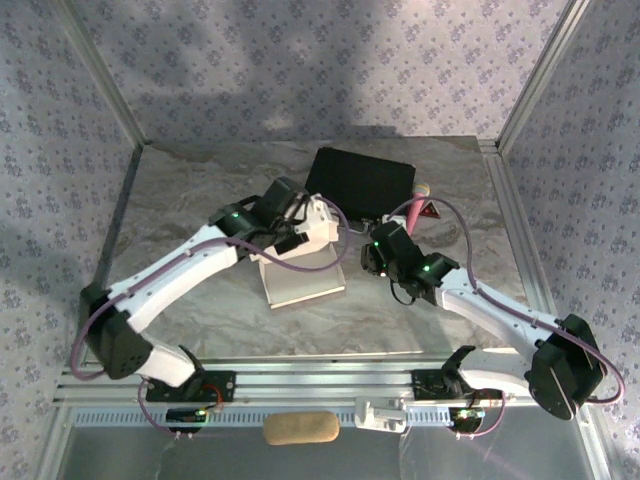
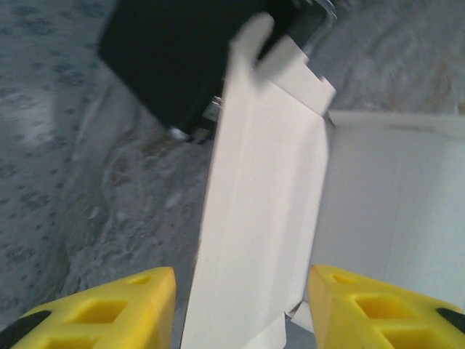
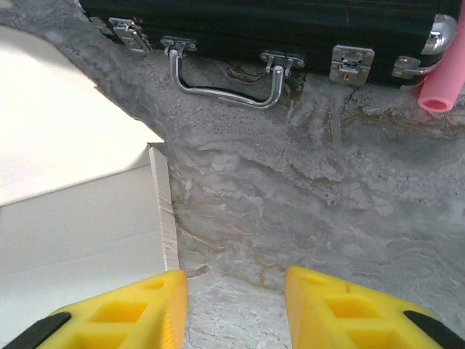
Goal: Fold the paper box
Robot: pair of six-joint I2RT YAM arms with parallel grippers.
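Arms bend inward to centre frame, where the paper box (image 1: 303, 281) sits. Jaws of the left gripper (image 2: 242, 305) straddle its upright flap, spread. The right gripper (image 3: 236, 305) gapes beside it, black case (image 1: 360, 182) above.
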